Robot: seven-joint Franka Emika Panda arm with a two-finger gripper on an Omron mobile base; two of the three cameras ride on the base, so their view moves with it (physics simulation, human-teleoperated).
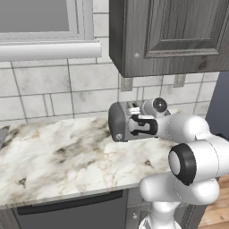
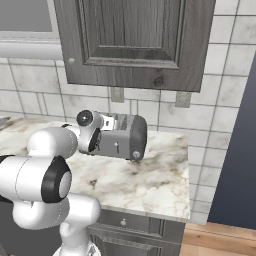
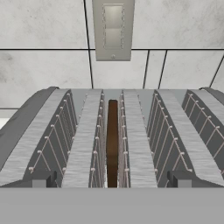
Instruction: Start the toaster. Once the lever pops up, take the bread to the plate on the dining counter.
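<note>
presently one toaster stands on the marble desk, close against the tiled wall and below one dark wood cabinet. in the left base view its rounded dark-grey end faces the camera, with one small round knob low on that end; in the right base view the toaster shows its other rounded end, again with a small knob near the bottom. the body is boxy, grey metal.

from the hand view the toaster is seen from above and shows four slots, counted, running away toward the wall, each lined with thin wire guides. one slice of bread sits in a middle slot, edge-on, thin and dark brown, upright between the guides and sunk in the slot, its top edge about level with the slot walls. the remaining three slots hold nothing visible.

one pincer is over the toaster, at its top. its two dark finger tips rise at the bottom of the hand view, far apart, one at each outer side of the toaster top, so the pincer is released and grasps nothing; the bread lies between them, untouched.

on the wall behind the toaster there are two outlet plates, counted in the right base view; one outlet plate sits directly above the bread's slot in the hand view. one window sill shows at upper left of the left base view.
</note>
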